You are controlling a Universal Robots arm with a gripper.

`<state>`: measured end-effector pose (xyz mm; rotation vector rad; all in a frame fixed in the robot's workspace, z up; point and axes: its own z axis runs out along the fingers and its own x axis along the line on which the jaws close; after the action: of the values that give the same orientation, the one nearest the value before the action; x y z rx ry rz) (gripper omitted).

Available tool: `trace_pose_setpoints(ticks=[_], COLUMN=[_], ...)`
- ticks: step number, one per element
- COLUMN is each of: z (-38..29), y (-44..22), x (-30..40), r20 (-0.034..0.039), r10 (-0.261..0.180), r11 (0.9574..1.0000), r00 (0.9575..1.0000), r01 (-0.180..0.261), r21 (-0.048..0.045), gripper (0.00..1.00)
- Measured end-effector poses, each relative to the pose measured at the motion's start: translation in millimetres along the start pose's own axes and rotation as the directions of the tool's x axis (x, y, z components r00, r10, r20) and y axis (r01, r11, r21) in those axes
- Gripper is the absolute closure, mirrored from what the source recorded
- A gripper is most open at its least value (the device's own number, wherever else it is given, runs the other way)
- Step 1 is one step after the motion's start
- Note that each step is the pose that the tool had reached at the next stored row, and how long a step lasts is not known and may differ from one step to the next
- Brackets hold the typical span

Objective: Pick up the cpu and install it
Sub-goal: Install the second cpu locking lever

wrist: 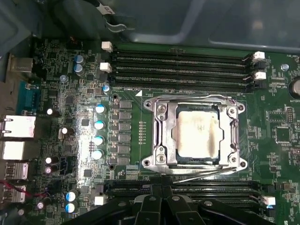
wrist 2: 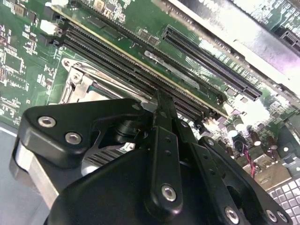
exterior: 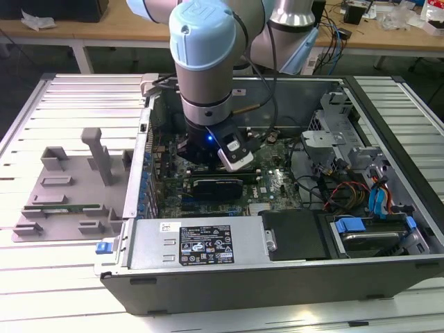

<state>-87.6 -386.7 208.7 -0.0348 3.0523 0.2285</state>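
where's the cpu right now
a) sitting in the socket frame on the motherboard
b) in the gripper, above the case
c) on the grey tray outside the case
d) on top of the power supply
a: in the first wrist view the cpu lies flat inside the metal socket frame on the motherboard, between the memory slots.

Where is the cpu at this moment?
In the first wrist view the cpu lies inside the metal socket frame on the green motherboard, between two banks of black memory slots.
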Motion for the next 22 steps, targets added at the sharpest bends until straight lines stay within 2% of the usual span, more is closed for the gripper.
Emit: trace_pose_setpoints(ticks=[1, 4, 9, 12, 14, 17, 22], z=[-0.2, 0.9, 4.4, 5.3, 6.2, 8.0, 9.7], y=[0.0, 0.1, 1.0, 1.0, 0.8, 0.6, 0.5], x=[2.3, 3.6, 3.9, 4.3, 4.8, 6.8, 13.5], r20=[0.0032, 0.0069, 0.0069, 0.0088, 0.0108, 0.0126, 0.0152], r10=[0.002, 0.003, 0.003, 0.004, 0.005, 0.006, 0.006], r11=[0.9999, 0.9993, 0.9991, 0.9985, 0.9977, 0.9971, 0.9965], r00=[1.0000, 1.0000, 1.0000, 1.0000, 0.9999, 0.9999, 0.9999], r01=[-0.002, -0.003, -0.003, -0.004, -0.004, -0.005, -0.005], r21=[-0.0166, -0.0375, -0.0418, -0.0544, -0.0674, -0.0763, -0.0831], gripper=[0.89, 0.89, 0.89, 0.89, 0.89, 0.89, 0.89])
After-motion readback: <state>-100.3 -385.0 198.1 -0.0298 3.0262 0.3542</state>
